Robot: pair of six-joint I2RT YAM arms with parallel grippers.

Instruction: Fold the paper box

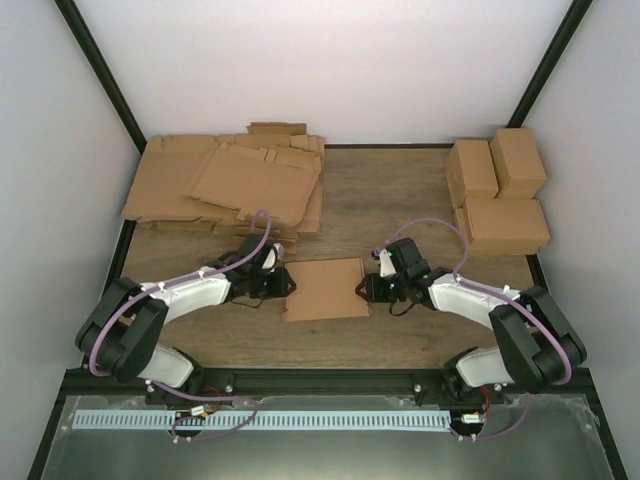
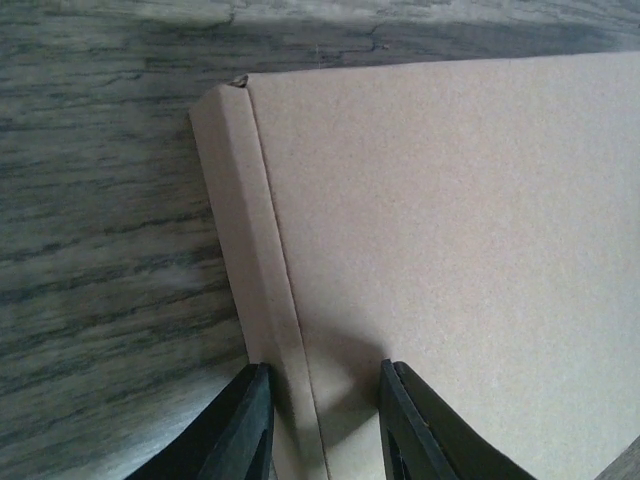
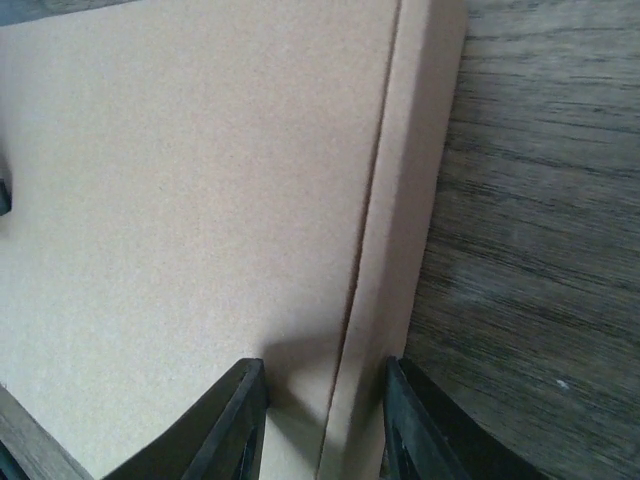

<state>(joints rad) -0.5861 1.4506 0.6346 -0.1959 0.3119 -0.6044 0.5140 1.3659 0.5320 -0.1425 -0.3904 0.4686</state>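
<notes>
As the box (image 1: pixel 325 290) lies flat at mid-table (image 1: pixel 400 200) between the arms, we see the left gripper (image 1: pixel 287 284) astride its left edge strip and the right gripper (image 1: pixel 362 289) astride its right one. Both pairs of jaws stand partly spread around the cardboard; we cannot tell whether they pinch it.

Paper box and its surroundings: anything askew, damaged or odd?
No damage visible. The paper box lies flat, slightly skewed to the table edge; the flat cardboard sheets at back left are fanned untidily.

Both arms reach inward, left gripper (image 1: pixel 288 289) and right gripper (image 1: pixel 361 290) facing each other (jaws partly apart).
</notes>
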